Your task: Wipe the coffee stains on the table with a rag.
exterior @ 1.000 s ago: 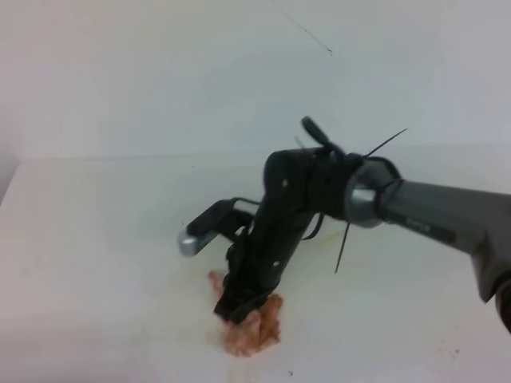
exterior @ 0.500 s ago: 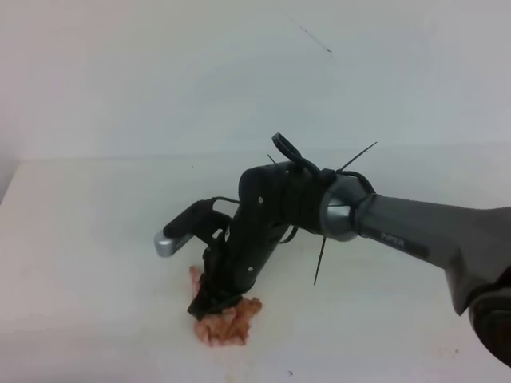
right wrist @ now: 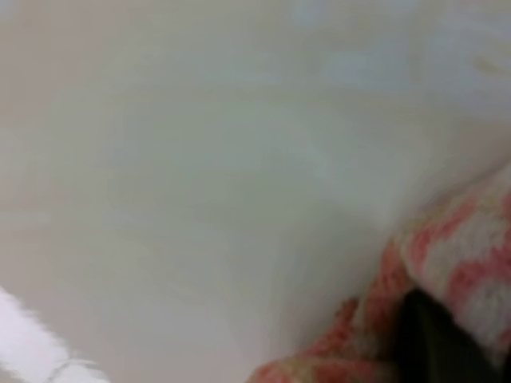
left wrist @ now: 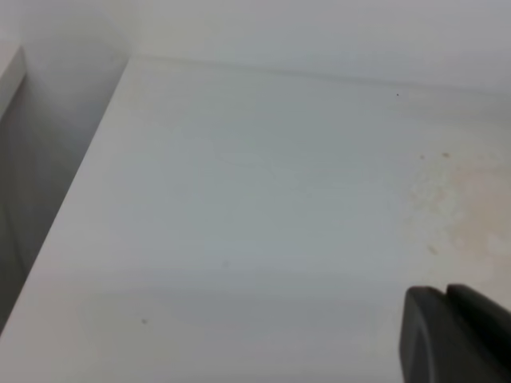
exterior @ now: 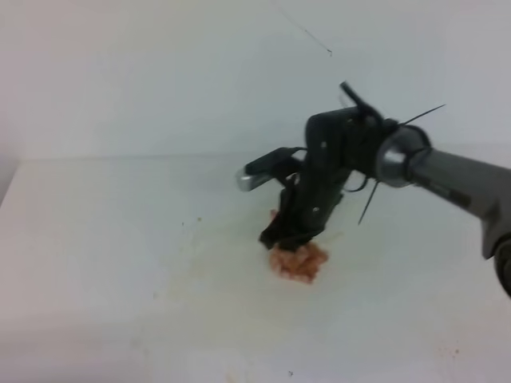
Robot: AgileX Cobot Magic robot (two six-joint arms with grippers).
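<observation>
The right gripper point(exterior: 281, 238) has its jaws squeezed tight on the rag point(exterior: 299, 261). It holds the top of the rag, so the bunched part hangs just under the jaws and sits on the table point(exterior: 96, 239). That way the arm can push the rag along like a mop. In the right wrist view the pink and white rag point(right wrist: 447, 263) is wrapped around a dark fingertip point(right wrist: 435, 339), so the grip looks firm.

Out from the jaws, toward the left and the front of the table, there are faint tan marks. These are the coffee stains point(exterior: 188, 271), now only thin smears. The left wrist view shows them too, as pale tan patches and a few brown specks point(left wrist: 443, 203). I think most of the wiping is done, but these light marks are still left to rub.

The left gripper point(left wrist: 455, 335) shows only as a dark corner. I cannot tell if its jaws are apart or together. It holds nothing that I can see.
</observation>
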